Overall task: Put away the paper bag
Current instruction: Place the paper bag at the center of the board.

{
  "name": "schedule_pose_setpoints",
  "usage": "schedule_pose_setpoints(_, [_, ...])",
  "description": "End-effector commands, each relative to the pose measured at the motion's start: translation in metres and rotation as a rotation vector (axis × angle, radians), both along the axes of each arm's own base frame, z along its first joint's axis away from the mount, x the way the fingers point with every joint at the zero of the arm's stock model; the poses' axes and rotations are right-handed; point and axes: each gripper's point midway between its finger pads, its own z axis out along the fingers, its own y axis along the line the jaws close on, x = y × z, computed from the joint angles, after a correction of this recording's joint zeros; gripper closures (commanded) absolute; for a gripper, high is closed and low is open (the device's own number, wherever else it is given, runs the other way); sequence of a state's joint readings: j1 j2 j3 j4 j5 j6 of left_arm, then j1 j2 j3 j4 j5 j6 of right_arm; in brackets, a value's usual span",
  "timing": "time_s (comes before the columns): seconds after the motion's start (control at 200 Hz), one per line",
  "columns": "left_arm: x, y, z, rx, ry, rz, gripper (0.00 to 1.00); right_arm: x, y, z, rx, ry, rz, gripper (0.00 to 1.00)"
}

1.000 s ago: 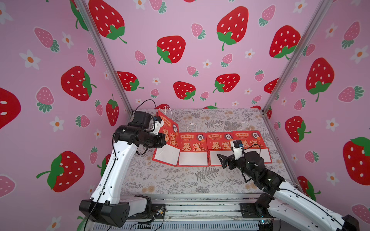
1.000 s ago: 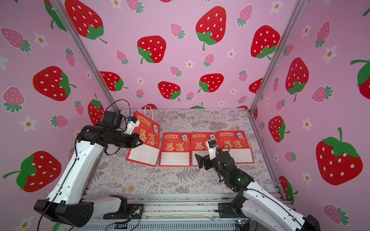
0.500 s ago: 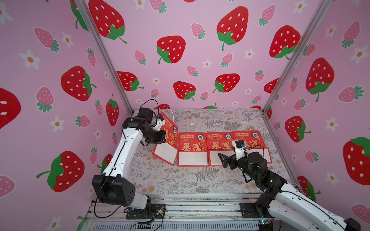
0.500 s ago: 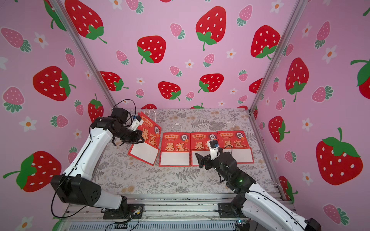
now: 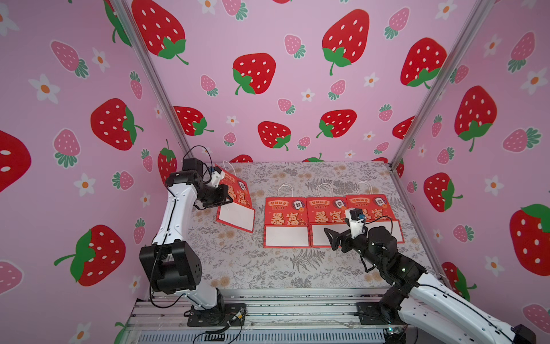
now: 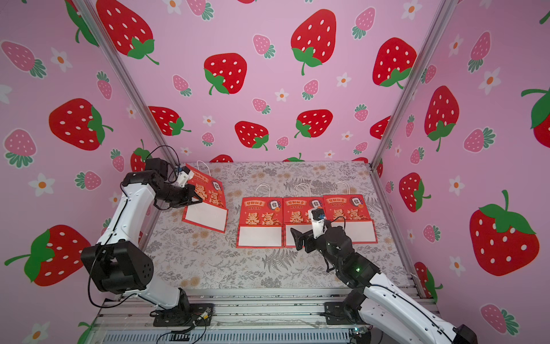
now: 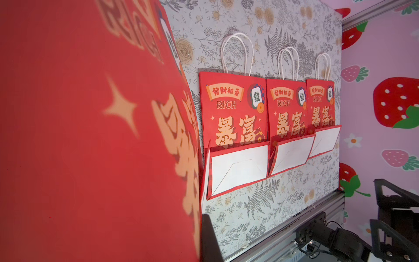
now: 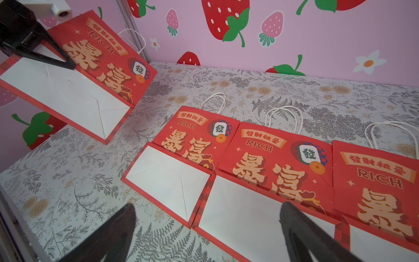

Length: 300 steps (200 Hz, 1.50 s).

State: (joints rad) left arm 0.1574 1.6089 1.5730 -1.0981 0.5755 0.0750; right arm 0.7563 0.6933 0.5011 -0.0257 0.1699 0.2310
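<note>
Clenched tight, the left gripper (image 5: 225,193), grasping the paper bag (image 5: 237,205) by a side edge, close to the fold of its white flap. Bag held tilted above the far left part of the counter (image 5: 253,268), raised on the side of the gripper; low corner touching the counter or not, cannot tell. Flat-folded and bright red, with large peach-coloured Chinese characters, the word RICH under a small banner, and a mahjong tile picture with a coin near the top. Folded-up bottom flap white, with a thin red border, facing the camera in both top views. White rope handles (image 8: 136,39) behind the top edge. In the left wrist view, a blurred red surface filling the left part of the frame, the other bags clear beside it. Spread wide and grasping nothing, the right gripper (image 5: 331,238), hovering over the white flap of the middle bag (image 5: 324,214) in a row of three bags (image 5: 285,220) of the same print, flat on the counter, side by side.
</note>
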Motion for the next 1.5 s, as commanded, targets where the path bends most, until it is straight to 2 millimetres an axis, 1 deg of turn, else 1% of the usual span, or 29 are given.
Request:
schedule_pose_setpoints(0.0, [0.009, -0.012, 0.022, -0.072, -0.082, -0.056, 1.00, 0.003, -0.004, 0.002, 0.005, -0.015, -0.022, 0.01])
schedule_pose_setpoints(0.095, [0.012, -0.012, 0.015, -0.077, -0.093, -0.054, 1.00, 0.004, -0.004, 0.001, 0.004, -0.011, -0.025, 0.01])
schedule_pose_setpoints(0.175, [0.013, -0.003, -0.003, -0.045, -0.052, -0.014, 1.00, 0.004, -0.003, 0.001, 0.004, -0.008, -0.026, 0.01])
schedule_pose_setpoints(0.31, [0.007, -0.003, -0.026, -0.041, 0.015, -0.023, 1.00, 0.005, -0.004, 0.000, 0.004, -0.003, -0.031, 0.01])
schedule_pose_setpoints(0.385, [0.006, -0.004, -0.029, -0.050, 0.007, -0.024, 1.00, 0.006, -0.004, 0.000, 0.005, -0.001, -0.031, 0.01])
schedule_pose_setpoints(0.485, [0.008, -0.012, -0.029, -0.111, 0.000, -0.041, 1.00, 0.007, -0.003, -0.001, 0.002, 0.004, -0.029, 0.01])
schedule_pose_setpoints(0.56, [0.009, -0.014, -0.035, -0.129, 0.024, -0.044, 1.00, 0.007, -0.002, -0.002, 0.001, 0.010, -0.027, 0.01])
schedule_pose_setpoints(0.941, [0.011, -0.003, -0.073, -0.074, 0.141, -0.029, 1.00, 0.007, -0.004, -0.001, 0.009, 0.009, -0.028, 0.01])
schedule_pose_setpoints(0.981, [0.010, -0.002, -0.075, -0.067, 0.149, -0.026, 1.00, 0.007, -0.004, -0.001, 0.010, 0.009, -0.026, 0.01])
schedule_pose_setpoints(1.096, [0.013, 0.003, -0.073, -0.033, 0.146, -0.012, 1.00, 0.006, -0.004, 0.000, 0.014, 0.006, -0.027, 0.01])
schedule_pose_setpoints(1.156, [0.014, 0.007, -0.075, -0.014, 0.157, -0.005, 1.00, 0.006, -0.005, 0.000, 0.014, 0.006, -0.030, 0.01])
schedule_pose_setpoints(1.336, [0.011, 0.012, -0.105, 0.007, 0.246, -0.002, 1.00, 0.007, -0.005, -0.001, 0.014, 0.008, -0.028, 0.01])
schedule_pose_setpoints(1.496, [0.013, 0.012, -0.118, 0.003, 0.286, -0.007, 1.00, 0.007, -0.005, -0.001, 0.015, 0.010, -0.029, 0.01])
